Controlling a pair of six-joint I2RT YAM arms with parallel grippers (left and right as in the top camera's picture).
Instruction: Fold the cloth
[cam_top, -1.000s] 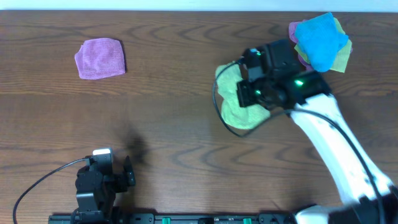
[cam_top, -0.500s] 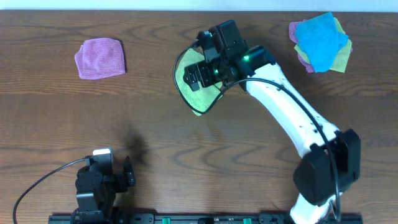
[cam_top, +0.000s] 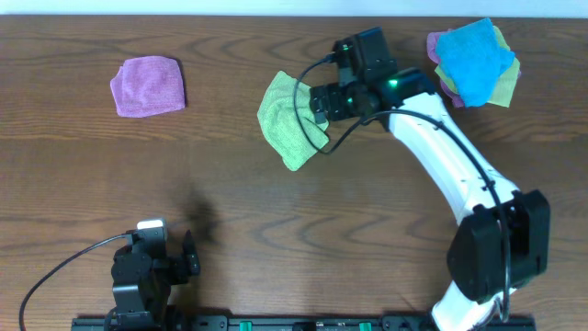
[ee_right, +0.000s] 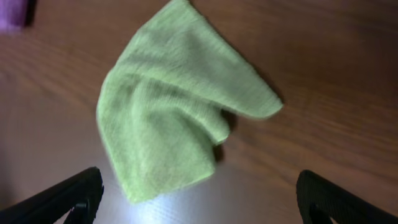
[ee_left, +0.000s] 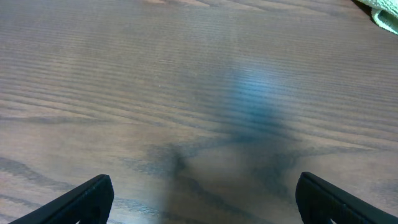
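The lime-green cloth [cam_top: 289, 119] lies loose and rumpled on the wooden table, left of centre-right, with one corner folded over. In the right wrist view the cloth [ee_right: 180, 106] spreads out ahead of my right gripper [ee_right: 199, 196], which stands open and empty just short of the cloth's near edge. From overhead, the right gripper [cam_top: 322, 101] hovers at the cloth's right side. My left gripper [ee_left: 202, 199] is open over bare wood near the front left; only a green cloth corner [ee_left: 384, 11] shows at the top right of its view. Overhead, the left gripper [cam_top: 186, 257] sits far from the cloth.
A purple cloth [cam_top: 148, 85] lies at the back left. A pile of cloths with a bright blue cloth [cam_top: 473, 57] on top sits at the back right corner. A black cable loops beside the right wrist.
The right arm carried the green cloth leftward, opened its jaws and let it drop, then drew back a little to the right. The left arm stayed still.
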